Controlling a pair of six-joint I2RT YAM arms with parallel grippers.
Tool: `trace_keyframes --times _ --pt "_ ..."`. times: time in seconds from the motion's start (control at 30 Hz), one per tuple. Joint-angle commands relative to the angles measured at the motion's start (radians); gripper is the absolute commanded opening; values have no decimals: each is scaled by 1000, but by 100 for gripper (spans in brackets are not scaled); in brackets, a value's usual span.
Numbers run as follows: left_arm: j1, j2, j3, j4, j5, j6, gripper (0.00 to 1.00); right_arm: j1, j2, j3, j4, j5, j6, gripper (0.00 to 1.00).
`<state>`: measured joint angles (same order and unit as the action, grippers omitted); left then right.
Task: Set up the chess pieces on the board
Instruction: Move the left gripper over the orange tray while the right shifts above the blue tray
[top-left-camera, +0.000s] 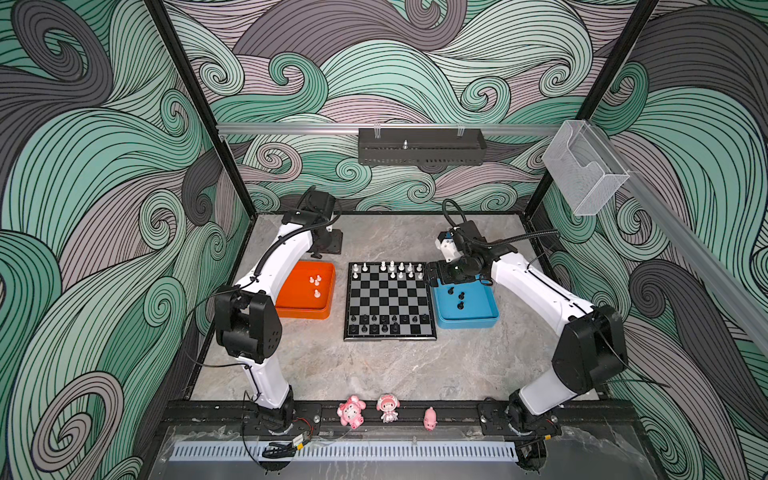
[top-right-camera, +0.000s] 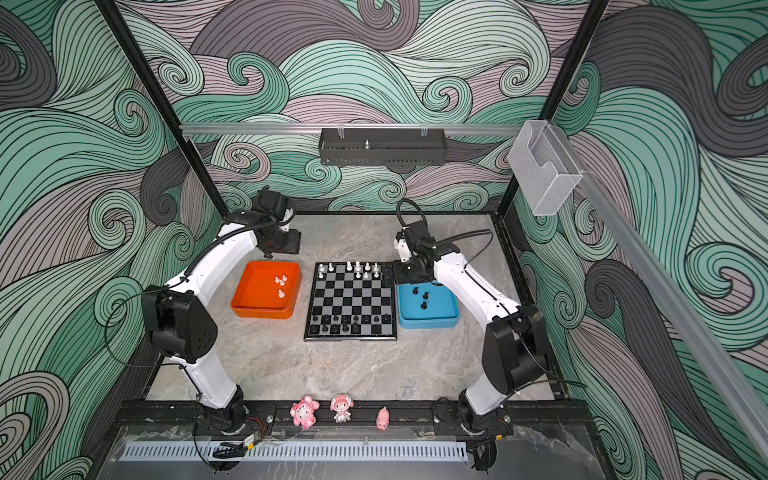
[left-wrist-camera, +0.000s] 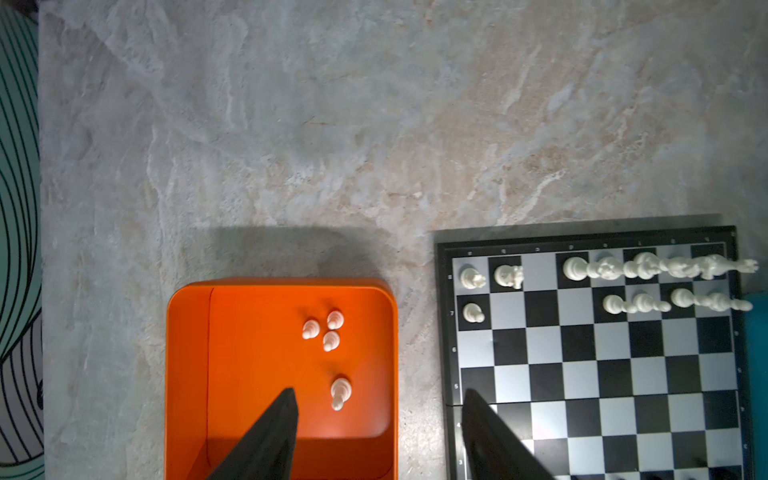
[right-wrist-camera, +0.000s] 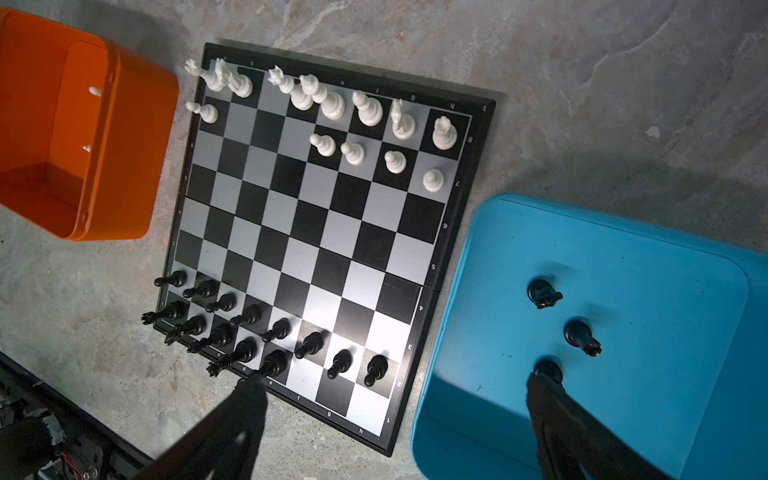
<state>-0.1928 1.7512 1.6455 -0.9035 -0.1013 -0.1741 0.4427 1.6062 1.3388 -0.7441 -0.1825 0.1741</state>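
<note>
The board (top-left-camera: 388, 299) lies mid-table, with white chess pieces (top-left-camera: 392, 268) on its two far rows and black ones (top-left-camera: 382, 324) on its two near rows. Several white pieces (left-wrist-camera: 330, 332) stand in the orange tray (top-left-camera: 305, 311). Three black pieces (right-wrist-camera: 575, 330) stand in the blue tray (top-left-camera: 469, 322). My left gripper (left-wrist-camera: 379, 392) hangs open and empty behind the orange tray, high above the gap between tray and board. My right gripper (right-wrist-camera: 399, 376) is wide open and holds nothing; it hovers over the blue tray's far corner beside the board (right-wrist-camera: 316, 232).
Three pink figurines (top-left-camera: 387, 408) stand on the front rail. A black basket (top-left-camera: 422, 145) hangs on the back rail and a clear box (top-left-camera: 584, 166) on the right rail. Black frame posts bound the table's back corners.
</note>
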Motion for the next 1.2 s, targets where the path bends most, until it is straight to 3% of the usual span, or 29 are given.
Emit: trace_keyframes --times 0.0,0.2,0.6,0.87,1.17 --pt "59 -52 -38 -15 36 -54 74 27 29 39 -20 38 17 98" --pt "156 -68 -101 -38 27 -113 97 97 90 94 -38 69 7 98" --pt "229 7 -117 -82 31 -211 99 98 119 105 -36 78 -18 98" --pt "234 65 -125 -75 50 -234 98 71 123 84 -35 58 -31 98" --pt "233 135 -115 -51 87 -245 73 35 105 42 -17 38 -37 98"
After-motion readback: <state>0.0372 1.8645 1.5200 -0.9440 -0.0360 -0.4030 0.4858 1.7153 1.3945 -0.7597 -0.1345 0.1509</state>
